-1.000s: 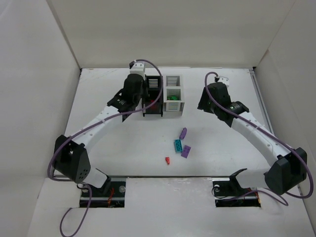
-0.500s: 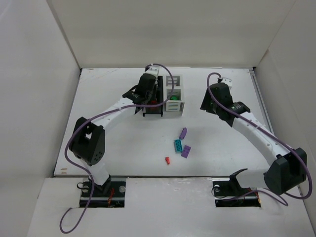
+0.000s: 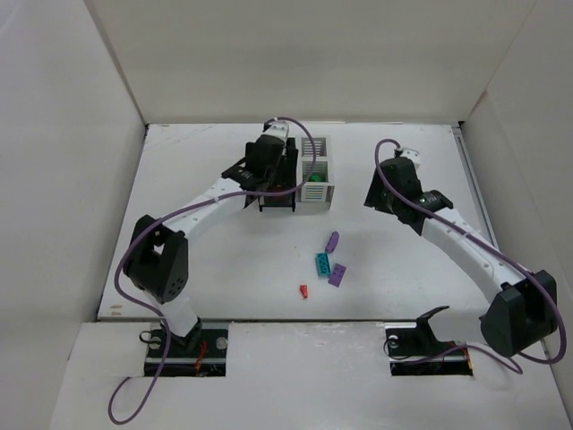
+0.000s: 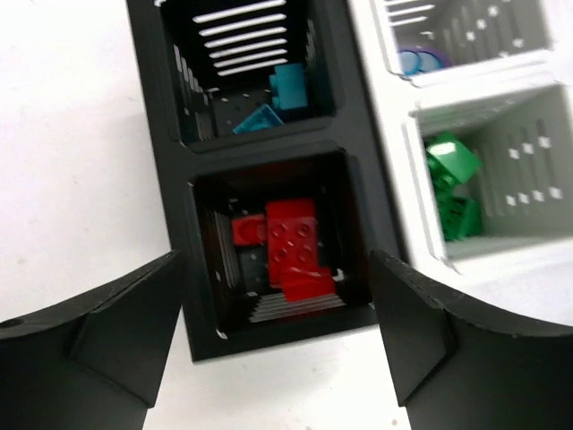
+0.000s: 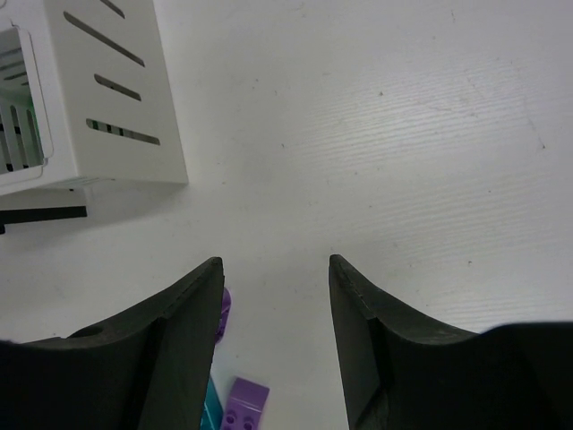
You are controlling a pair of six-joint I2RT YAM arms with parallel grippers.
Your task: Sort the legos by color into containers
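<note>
**Left claw now over the red compartment, hands empty**

A second ago your left claw was already roughly above the black bin. It has shifted a little and now hangs straight above it, still moving. Its fingers are spread wide with nothing between them. Directly below, red bricks lie in the bin's near compartment and teal bricks in the far one. In the white bin just beside it, green bricks fill the near compartment, and purple-looking pieces sit in the far one.

Your right claw has only drifted a little. It is also spread and empty, hovering over bare table to the right of the white bin.

You can read this as a red drop just finished, so the left arm looks free for the next pick. Four pieces wait on the open table in front of the bins: a purple brick, a teal brick touching a second purple brick, and a small red brick nearest you. The sort is close to done, not finished.
</note>
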